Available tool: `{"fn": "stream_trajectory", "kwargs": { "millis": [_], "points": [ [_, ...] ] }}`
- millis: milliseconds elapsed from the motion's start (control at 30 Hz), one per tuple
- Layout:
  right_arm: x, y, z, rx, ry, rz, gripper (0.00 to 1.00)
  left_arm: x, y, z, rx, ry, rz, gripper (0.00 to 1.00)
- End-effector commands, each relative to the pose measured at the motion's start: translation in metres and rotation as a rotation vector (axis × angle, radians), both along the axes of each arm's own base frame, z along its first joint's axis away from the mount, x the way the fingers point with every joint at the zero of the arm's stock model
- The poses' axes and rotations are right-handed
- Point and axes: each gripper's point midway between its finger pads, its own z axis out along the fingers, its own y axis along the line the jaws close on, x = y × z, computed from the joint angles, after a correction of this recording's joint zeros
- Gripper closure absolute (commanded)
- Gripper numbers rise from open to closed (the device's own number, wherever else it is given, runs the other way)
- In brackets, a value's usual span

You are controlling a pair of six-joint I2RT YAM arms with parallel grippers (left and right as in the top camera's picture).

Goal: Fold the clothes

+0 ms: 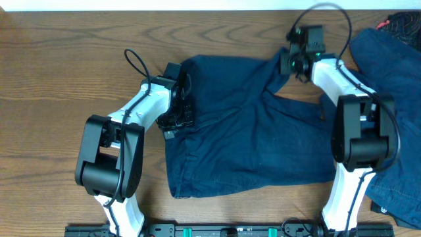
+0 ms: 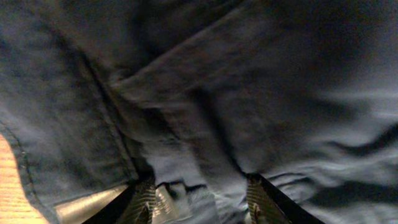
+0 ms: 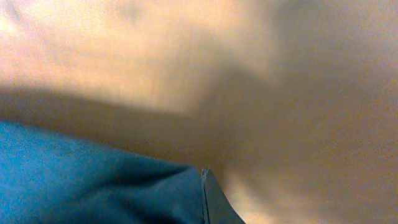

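Navy shorts [image 1: 250,131] lie centred; another blue garment [image 1: 398,99] runs off-frame right.

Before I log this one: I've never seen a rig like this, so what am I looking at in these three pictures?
A robot's left arm and right arm stand at a wooden table. The wide picture comes from a fixed camera overhead. The other two come from a small camera on each wrist, looking along that arm's fingers. A pair of dark navy shorts lies spread in the middle, and a pile of more blue clothes sits at the right edge. The left gripper is at the shorts' left edge with its fingers part open over the cloth, not gripping it. The right gripper is shut at the far corner, where the cloth is drawn up to a point. Its own picture is blurred and shows only cloth and table.
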Motion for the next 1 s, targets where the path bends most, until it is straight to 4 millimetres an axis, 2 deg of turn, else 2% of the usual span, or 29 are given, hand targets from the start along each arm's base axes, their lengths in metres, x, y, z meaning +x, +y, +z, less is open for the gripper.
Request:
{"fn": "stream_trajectory", "kwargs": {
  "millis": [0, 67, 133, 200, 400, 500, 667, 700, 800, 967],
  "points": [
    [0.026, -0.040, 0.103, -0.282, -0.238, -0.051, 0.94, -0.013, 0.013, -0.018, 0.056, 0.060, -0.001, 0.51],
    [0.025, -0.049, 0.104, -0.372, -0.228, -0.054, 0.81, -0.013, 0.013, -0.018, 0.056, 0.060, -0.001, 0.50],
    [0.018, -0.065, 0.094, -0.449, -0.182, -0.106, 0.81, -0.013, 0.013, -0.018, 0.056, 0.060, -0.001, 0.51],
    [0.009, -0.077, 0.083, -0.500, -0.130, -0.146, 0.73, -0.013, 0.013, -0.018, 0.056, 0.060, -0.001, 0.51],
    [-0.002, -0.094, 0.084, -0.579, -0.090, -0.210, 0.62, -0.013, 0.013, -0.018, 0.056, 0.060, -0.001, 0.50],
    [-0.012, -0.082, 0.077, -0.496, -0.050, -0.197, 0.53, -0.013, 0.013, -0.018, 0.056, 0.060, -0.001, 0.50],
    [-0.015, -0.002, 0.052, -0.022, 0.003, 0.038, 0.51, -0.012, 0.013, -0.018, 0.055, 0.057, -0.001, 0.50],
    [-0.014, 0.004, 0.048, 0.033, 0.012, 0.038, 0.50, -0.012, 0.013, -0.018, 0.055, 0.057, -0.001, 0.50],
    [-0.008, 0.003, 0.030, 0.066, 0.031, -0.020, 0.46, -0.013, 0.013, -0.018, 0.055, 0.057, -0.002, 0.50],
    [0.018, 0.004, 0.005, 0.071, -0.034, -0.021, 0.38, -0.012, 0.013, -0.018, 0.055, 0.056, -0.002, 0.50]
  ]
}}
